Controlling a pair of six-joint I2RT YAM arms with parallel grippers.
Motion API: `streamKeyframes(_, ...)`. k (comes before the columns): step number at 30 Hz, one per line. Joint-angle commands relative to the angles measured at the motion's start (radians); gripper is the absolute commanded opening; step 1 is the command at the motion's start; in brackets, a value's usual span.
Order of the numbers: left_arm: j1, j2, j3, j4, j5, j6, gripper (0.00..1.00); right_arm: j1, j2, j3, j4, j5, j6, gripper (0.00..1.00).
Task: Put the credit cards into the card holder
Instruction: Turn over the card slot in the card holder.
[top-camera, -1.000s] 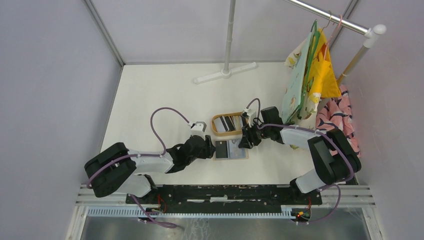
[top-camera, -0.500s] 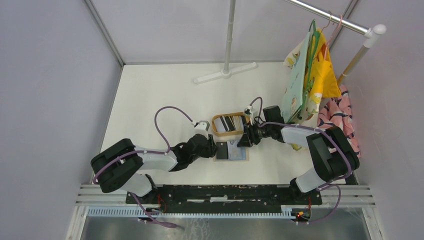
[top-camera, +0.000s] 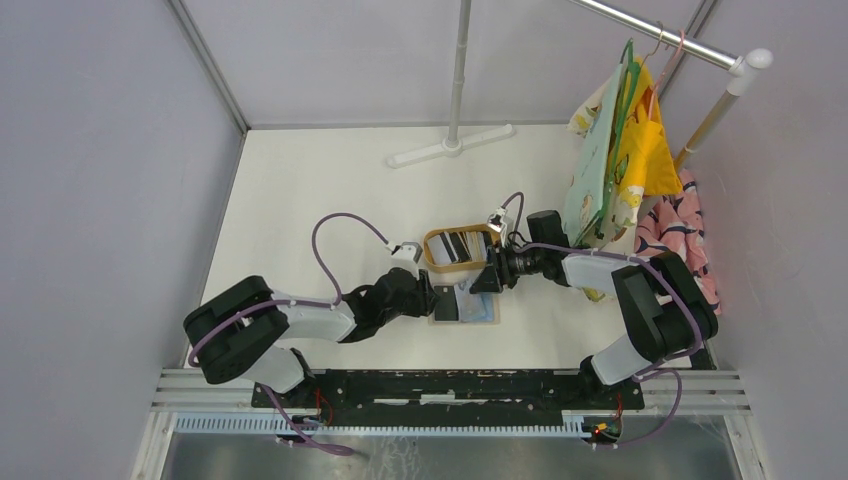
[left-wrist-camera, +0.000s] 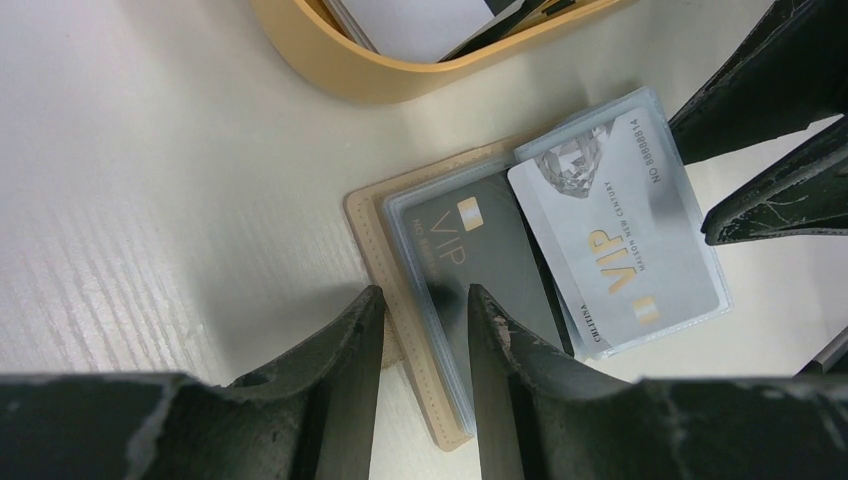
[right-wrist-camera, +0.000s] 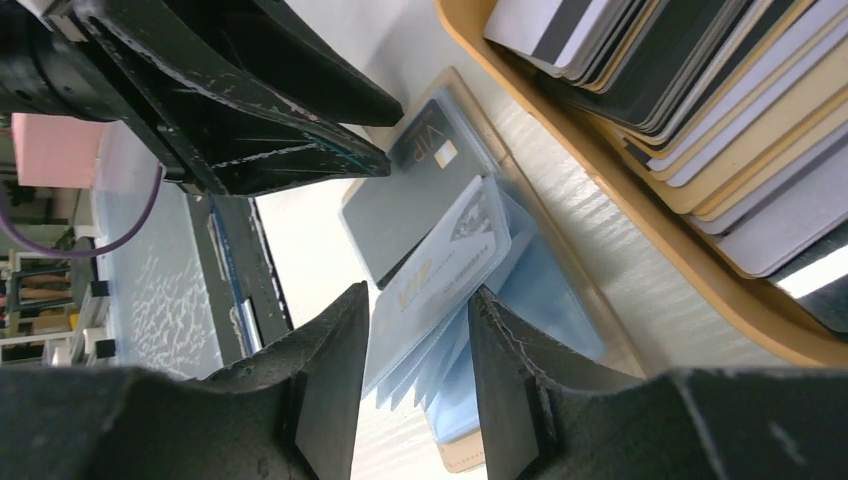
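The beige card holder (top-camera: 465, 306) lies open on the table, its light blue sleeves fanned out. A dark VIP card (left-wrist-camera: 470, 240) sits in the left sleeve, and a white VIP card (left-wrist-camera: 615, 235) lies angled in a sleeve to its right. My left gripper (left-wrist-camera: 420, 330) is slightly open and straddles the holder's left beige edge (left-wrist-camera: 385, 250), one finger on the dark card's sleeve. My right gripper (right-wrist-camera: 420, 330) is open around the raised sleeve with the white card (right-wrist-camera: 440, 265). Several more credit cards (right-wrist-camera: 700, 90) stand in the oval wooden tray (right-wrist-camera: 640, 230).
The wooden tray (top-camera: 455, 248) sits just behind the holder, close to both grippers. A white stand base (top-camera: 452, 148) is farther back. Hanging clothes (top-camera: 620, 160) and pink fabric (top-camera: 670, 235) crowd the right side beside the right arm.
My left gripper has moved right onto the holder's left edge. My right gripper has shifted slightly at the holder's right side, near the tray.
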Motion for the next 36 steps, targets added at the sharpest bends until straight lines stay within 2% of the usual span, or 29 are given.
streamKeyframes(1,-0.003,0.016,0.011,0.059,0.031,-0.048,0.43,-0.003,0.008,-0.017,0.1,-0.091,0.06,0.47)
streamKeyframes(10,-0.004,0.035,0.018,0.065,0.038,-0.049,0.42,0.0,0.008,-0.035,0.17,-0.15,0.108,0.48)
streamKeyframes(21,-0.004,0.045,0.02,0.089,0.063,-0.047,0.43,0.037,0.031,-0.032,0.172,-0.168,0.096,0.51)
streamKeyframes(31,-0.004,0.055,0.023,0.093,0.069,-0.045,0.43,0.056,0.042,-0.003,0.095,-0.134,0.019,0.49)
streamKeyframes(36,-0.004,0.059,0.022,0.095,0.07,-0.046,0.43,0.056,0.033,0.024,0.014,-0.077,-0.072,0.46)
